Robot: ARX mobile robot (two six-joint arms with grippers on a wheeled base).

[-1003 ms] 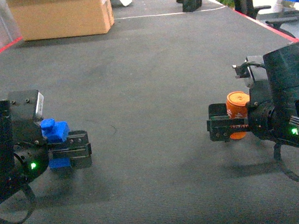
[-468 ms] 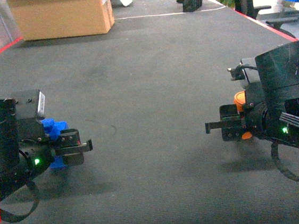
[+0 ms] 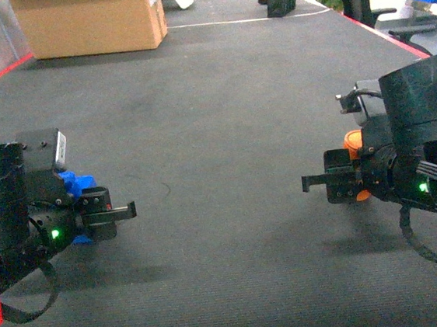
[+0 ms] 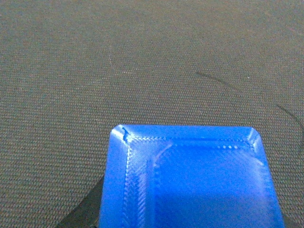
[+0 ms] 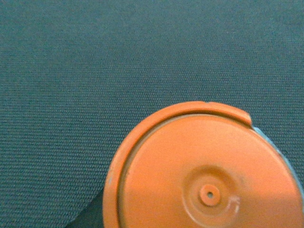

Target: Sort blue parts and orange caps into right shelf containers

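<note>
Both arms have turned since a second ago, so the blue part [image 3: 76, 184] and the orange cap [image 3: 351, 143] now sit mostly hidden behind the black wrists. In the last half second they barely shifted.

Your left pincer [image 3: 114, 213] looks clamped on the blue part. In the left wrist view the part [image 4: 190, 178] fills the bottom of the picture, close under the camera, with a dark finger edge at its lower left. Your right pincer [image 3: 326, 183] looks clamped on the orange cap. In the right wrist view the round cap [image 5: 204, 171] sits just as close. You cannot see the fingertips pressing on either thing, so the grip is my guess.

Both things still stand on the dark tabletop [image 3: 215, 132]. A brown box [image 3: 90, 21] stands far off at the back left.

You are at the grasping step: both things seem gripped but are not yet lifted. Blue crates on a shelf show at the top right of the head view. Next you need to lift both things, turn toward the right shelf, find the crates, and bring each pincer over the right one before you let go.
</note>
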